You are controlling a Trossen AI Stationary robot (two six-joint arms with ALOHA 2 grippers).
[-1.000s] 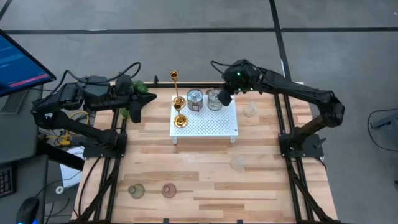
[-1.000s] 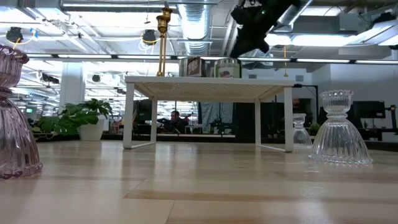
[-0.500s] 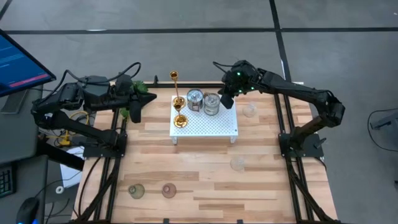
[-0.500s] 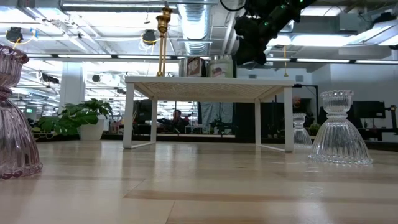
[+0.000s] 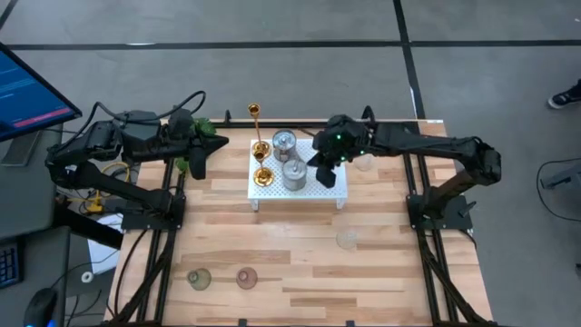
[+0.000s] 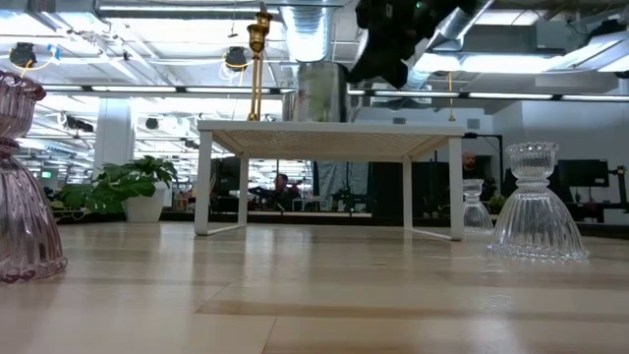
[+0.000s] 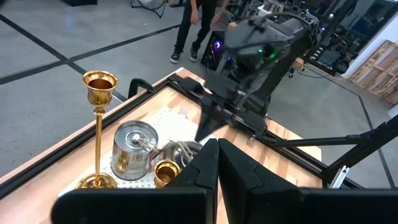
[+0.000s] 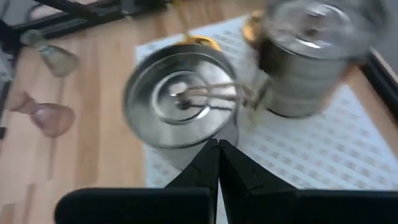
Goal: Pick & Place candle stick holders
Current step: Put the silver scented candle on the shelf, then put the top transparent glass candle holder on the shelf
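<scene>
The right end effector (image 5: 324,169) is over the white stand (image 5: 327,191), with its fingers closed together and holding nothing. Just at its 9 o'clock, 1 silver cup (image 5: 293,174) stands on the stand. The other silver cup (image 5: 284,143) is at 12 o'clock of the first, beside the tall gold holder (image 5: 258,130). The left end effector (image 5: 198,160) waits at the counter's (image 5: 272,245) 10 o'clock corner, closed and empty.
</scene>
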